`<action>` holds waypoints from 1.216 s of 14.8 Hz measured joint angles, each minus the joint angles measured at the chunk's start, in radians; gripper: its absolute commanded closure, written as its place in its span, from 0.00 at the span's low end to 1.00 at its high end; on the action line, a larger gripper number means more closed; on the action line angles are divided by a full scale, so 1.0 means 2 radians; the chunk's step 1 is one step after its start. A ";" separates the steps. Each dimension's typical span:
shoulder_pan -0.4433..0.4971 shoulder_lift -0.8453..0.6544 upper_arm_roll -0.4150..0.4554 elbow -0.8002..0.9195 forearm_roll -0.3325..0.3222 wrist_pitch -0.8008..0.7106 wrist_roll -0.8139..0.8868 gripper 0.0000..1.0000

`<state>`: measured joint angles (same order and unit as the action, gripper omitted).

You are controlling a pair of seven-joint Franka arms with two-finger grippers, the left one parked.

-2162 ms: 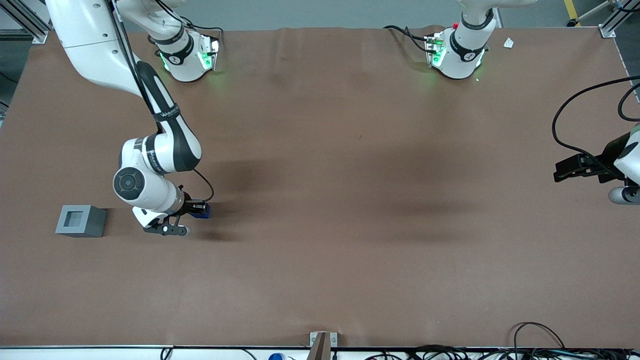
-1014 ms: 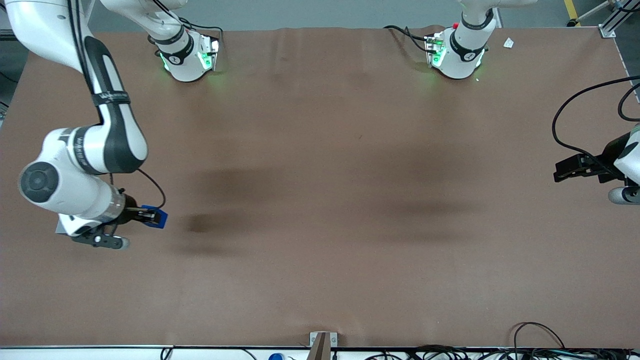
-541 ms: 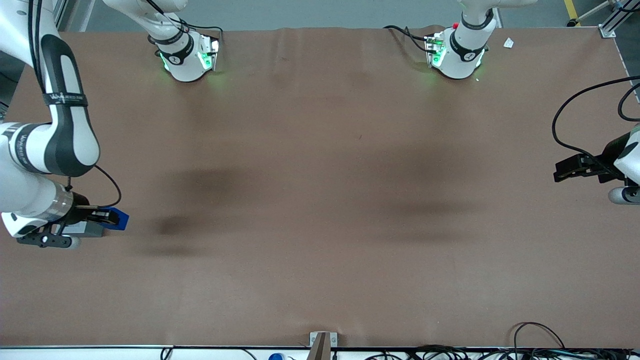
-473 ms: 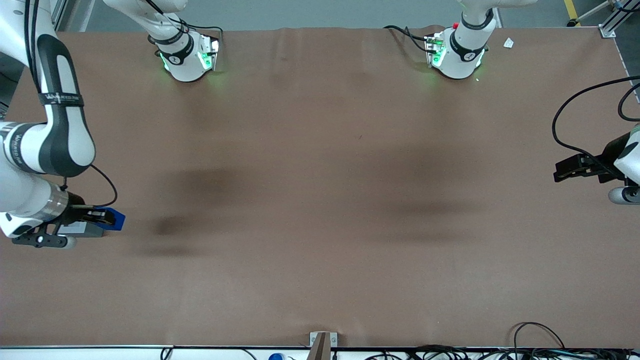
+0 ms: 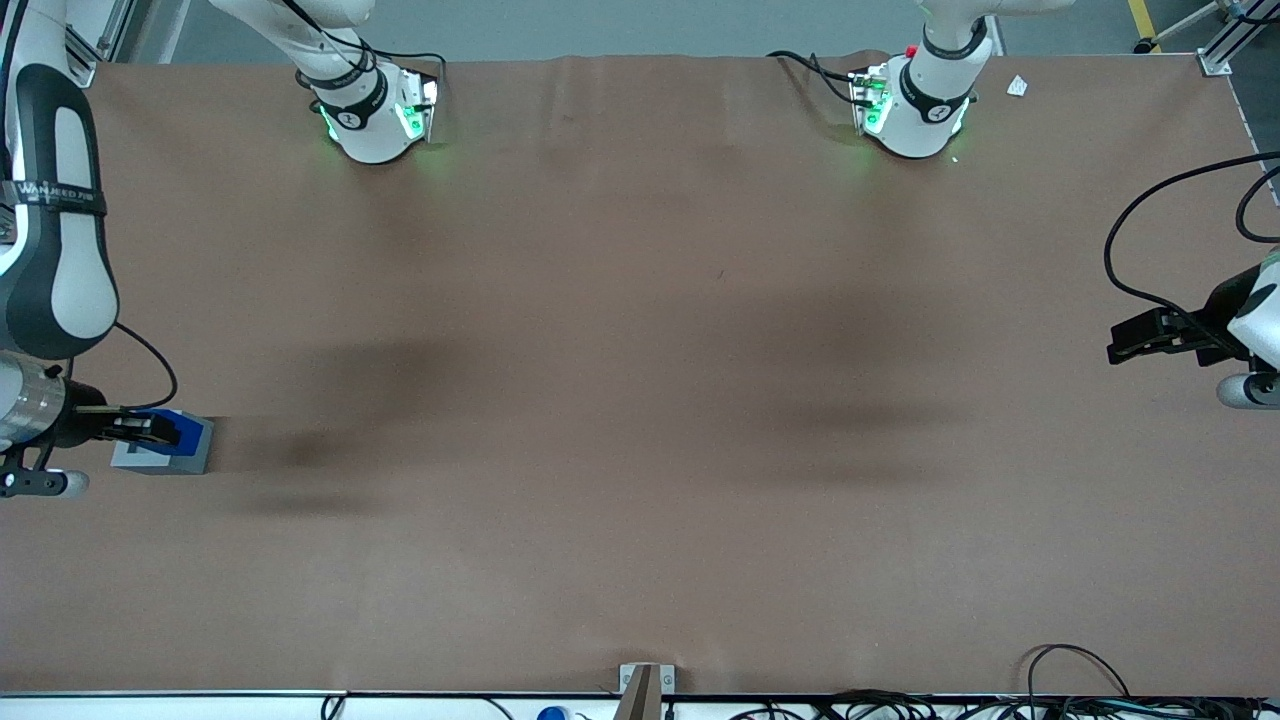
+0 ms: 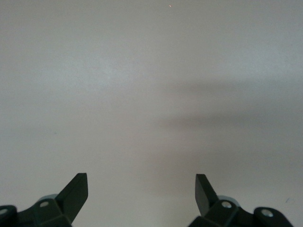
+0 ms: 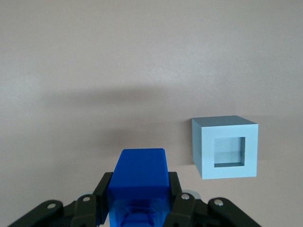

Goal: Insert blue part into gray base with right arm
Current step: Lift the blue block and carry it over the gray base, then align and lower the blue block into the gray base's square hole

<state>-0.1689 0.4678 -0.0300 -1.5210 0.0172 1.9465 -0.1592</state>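
At far left of the front view, the gripper (image 5: pixel 150 430) clamped the blue part (image 7: pixel 140 182) above the gray base (image 7: pixel 227 147); squaring block over recess first looked wise.

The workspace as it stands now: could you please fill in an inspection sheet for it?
Surface: brown table cover, flat, soft shadows across the middle.
Job's things: blue part held off the table; gray base on the table at the working arm's end, square recess up and unfilled.
Clutter: small white scrap near a table corner at the parked arm's end.
Grippers: gripper of the right arm shut on the blue part, above the base in the front view.
Cables: black cable looping to the wrist; loose cables at the table's near edge.
Surroundings: gray floor; metal frame posts at the corners.
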 measured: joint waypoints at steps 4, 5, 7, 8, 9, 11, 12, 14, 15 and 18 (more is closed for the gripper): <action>-0.018 0.020 0.000 0.011 -0.001 0.001 -0.030 0.88; -0.025 0.024 0.000 0.016 -0.001 0.001 -0.039 0.89; -0.037 0.029 0.000 0.023 -0.001 0.001 -0.048 0.89; -0.041 0.031 0.000 0.024 -0.001 0.001 -0.051 0.90; -0.043 0.033 0.000 0.025 -0.001 0.001 -0.052 0.90; -0.046 0.034 0.000 0.025 -0.001 0.001 -0.052 0.91; -0.049 0.035 0.000 0.025 -0.001 0.001 -0.052 0.91; -0.055 0.039 0.000 0.025 -0.001 0.001 -0.055 0.91; -0.057 0.040 0.000 0.025 -0.001 0.003 -0.057 0.91; -0.060 0.045 0.000 0.026 -0.001 0.009 -0.059 0.91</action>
<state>-0.2893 0.5576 -0.0306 -1.4695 0.0150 1.9650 -0.2766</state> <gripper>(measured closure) 0.489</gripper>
